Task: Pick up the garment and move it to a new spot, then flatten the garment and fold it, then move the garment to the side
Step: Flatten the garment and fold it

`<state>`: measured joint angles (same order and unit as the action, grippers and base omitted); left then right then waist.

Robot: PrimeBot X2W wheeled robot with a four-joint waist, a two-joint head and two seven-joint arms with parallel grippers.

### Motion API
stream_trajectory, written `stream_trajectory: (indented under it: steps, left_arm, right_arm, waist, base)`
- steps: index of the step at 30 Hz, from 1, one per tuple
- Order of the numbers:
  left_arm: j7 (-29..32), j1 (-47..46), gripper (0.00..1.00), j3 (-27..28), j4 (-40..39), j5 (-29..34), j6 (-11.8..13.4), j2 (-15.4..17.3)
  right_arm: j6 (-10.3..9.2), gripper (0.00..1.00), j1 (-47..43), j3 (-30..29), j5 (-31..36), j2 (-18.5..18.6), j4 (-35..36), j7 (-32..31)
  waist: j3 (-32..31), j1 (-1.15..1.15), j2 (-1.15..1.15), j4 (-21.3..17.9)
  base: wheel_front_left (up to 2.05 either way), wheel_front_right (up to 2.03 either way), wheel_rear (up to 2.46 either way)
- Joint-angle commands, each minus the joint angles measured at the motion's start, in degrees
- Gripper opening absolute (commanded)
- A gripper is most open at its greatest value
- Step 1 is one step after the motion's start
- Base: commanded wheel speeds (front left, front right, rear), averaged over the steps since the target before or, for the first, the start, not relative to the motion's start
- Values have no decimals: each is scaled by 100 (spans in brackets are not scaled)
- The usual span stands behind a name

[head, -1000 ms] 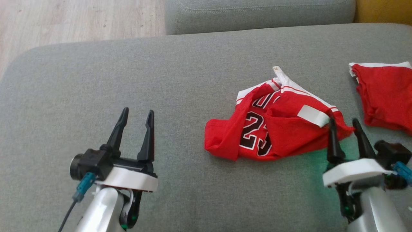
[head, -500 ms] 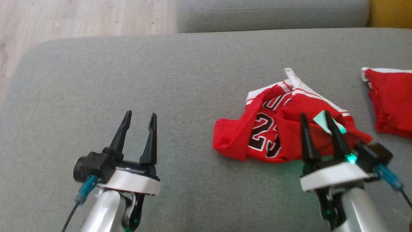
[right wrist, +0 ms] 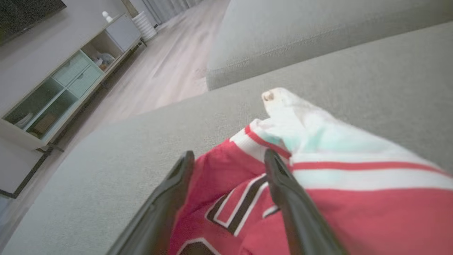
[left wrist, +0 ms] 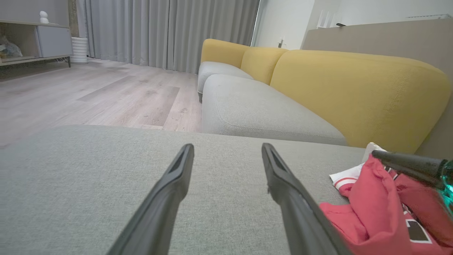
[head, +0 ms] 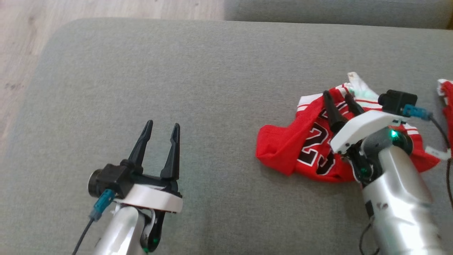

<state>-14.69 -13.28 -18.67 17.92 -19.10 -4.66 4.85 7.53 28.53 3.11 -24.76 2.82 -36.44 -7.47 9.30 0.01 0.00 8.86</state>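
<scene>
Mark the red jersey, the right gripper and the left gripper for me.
red jersey (head: pixel 279 148), head view, on the red fold at its left end.
right gripper (head: pixel 336 94), head view, midway between its fingertips.
left gripper (head: pixel 163 123), head view, midway between its fingertips.

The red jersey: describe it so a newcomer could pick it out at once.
On the wide grey sofa cushion, look toward its right side, beneath the open right gripper. The jersey is the crumpled red heap there with white trim and black numerals, unlike the other red garment at the far right edge, which shows no numerals.
</scene>
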Motion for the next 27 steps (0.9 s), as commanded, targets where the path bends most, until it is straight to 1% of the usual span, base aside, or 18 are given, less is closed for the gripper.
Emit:
stream_trajectory:
  steps: [1,6,12,13,16,17,18,21,27]
  left_arm:
    - [-30,-270,100,173,-150,39,-15,23]
    - [-30,-283,100,192,-128,67,-47,-34]
    - [-30,-286,100,197,-124,104,-83,-93]
    - [-30,-288,100,194,-127,116,-96,-108]
    - [-30,-303,100,186,-121,131,-116,-128]
    - [-30,-310,100,175,-114,135,-124,-134]
    - [-30,-320,100,162,-105,139,-130,-140]
    - [-30,-347,100,129,-86,144,-147,-157]
    - [-30,-377,100,150,-69,134,-165,-176]
  right_arm:
    - [-4,100,240,86,-14,6,112,-23]
    - [-4,100,788,-102,56,6,-1016,-146]
    - [-4,100,1307,79,-182,6,-1989,80]
    - [-4,100,1514,161,-226,6,-2294,169]
    - [-4,100,1868,184,-171,6,-2881,270]
    - [-4,72,1989,177,-127,6,-3102,297]
    - [-4,0,2109,153,-76,6,-3312,345]
    - [-4,0,2365,-24,45,6,-3651,452]
    - [-4,0,2610,-485,368,6,-3747,715]
  waist:
    - [19,-1,0,38]
    - [35,-1,0,132]
    - [87,-1,0,206]
    - [108,-1,0,225]
    - [133,-1,0,257]
    - [141,-1,0,277]
    - [146,-1,0,296]
    - [161,-1,0,357]
    - [171,-1,0,476]
  base:
    - [0,0,0]
    - [0,0,0]
    - [0,0,0]
    - [0,0,0]
    - [0,0,0]
    - [0,0,0]
    - [0,0,0]
    - [0,0,0]
    - [0,0,0]
